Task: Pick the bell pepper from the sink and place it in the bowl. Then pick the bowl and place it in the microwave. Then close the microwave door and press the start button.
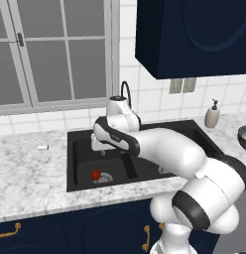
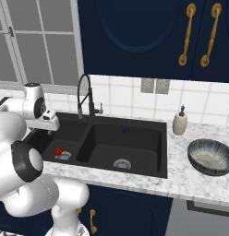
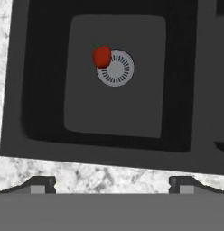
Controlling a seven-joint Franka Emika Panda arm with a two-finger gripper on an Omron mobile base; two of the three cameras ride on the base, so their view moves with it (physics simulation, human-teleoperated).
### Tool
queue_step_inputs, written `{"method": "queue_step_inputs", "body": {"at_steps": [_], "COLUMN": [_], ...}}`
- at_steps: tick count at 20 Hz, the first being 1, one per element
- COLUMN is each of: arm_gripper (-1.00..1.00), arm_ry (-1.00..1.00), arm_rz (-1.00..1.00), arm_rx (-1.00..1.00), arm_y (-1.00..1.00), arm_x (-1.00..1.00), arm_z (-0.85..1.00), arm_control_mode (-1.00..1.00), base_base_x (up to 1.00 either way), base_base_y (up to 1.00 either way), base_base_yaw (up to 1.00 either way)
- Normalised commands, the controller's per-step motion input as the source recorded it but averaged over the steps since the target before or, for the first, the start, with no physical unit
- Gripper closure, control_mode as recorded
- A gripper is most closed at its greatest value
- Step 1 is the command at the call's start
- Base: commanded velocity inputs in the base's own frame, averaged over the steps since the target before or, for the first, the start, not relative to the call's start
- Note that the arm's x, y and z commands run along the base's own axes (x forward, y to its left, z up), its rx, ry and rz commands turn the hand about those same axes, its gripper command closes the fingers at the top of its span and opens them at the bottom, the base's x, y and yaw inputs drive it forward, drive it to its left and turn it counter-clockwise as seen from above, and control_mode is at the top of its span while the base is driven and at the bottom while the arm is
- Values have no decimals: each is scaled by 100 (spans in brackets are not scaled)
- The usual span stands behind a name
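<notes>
The red bell pepper [image 1: 95,174] [image 2: 58,151] [image 3: 102,56] lies on the floor of the left basin of the black sink [image 1: 145,130] [image 2: 130,124] [image 3: 181,90], touching the edge of the silver drain [image 3: 116,68]. My gripper [image 1: 98,146] [image 2: 48,126] [image 3: 111,186] hangs above that basin near its front edge, open wide, well above the pepper and holding nothing. The dark grey ribbed bowl [image 1: 244,137] [image 2: 210,156] rests on the marble counter to the right of the sink. The microwave and its door are out of view.
A black gooseneck tap [image 1: 126,93] [image 2: 83,94] rises behind the sink. A soap dispenser [image 1: 212,114] [image 2: 180,122] stands at the sink's back right corner. A small white object [image 1: 42,147] lies on the left counter. Blue cabinets [image 1: 194,34] hang overhead.
</notes>
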Motion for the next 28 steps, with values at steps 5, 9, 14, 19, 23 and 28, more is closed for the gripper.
{"method": "queue_step_inputs", "body": {"at_steps": [5, 9, 14, 19, 23, 28], "arm_gripper": [-100, -100, -100, -100, -100, -100], "arm_ry": [0, -10, -7, 0, 0, 0], "arm_rz": [-2, -7, -7, -3, 0, 0], "arm_rx": [0, 0, 0, 1, 0, 0], "arm_y": [1, 3, 18, 4, 0, 1], "arm_x": [12, 5, 14, 14, 32, 38], "arm_z": [-42, -39, -29, -8, -11, -14], "arm_control_mode": [-100, -100, -100, -100, -100, -100], "base_base_x": [0, 0, 0, 0, 0, 0], "base_base_y": [0, 0, 0, 0, 0, 0], "base_base_yaw": [0, 0, 0, 0, 0, 0]}}
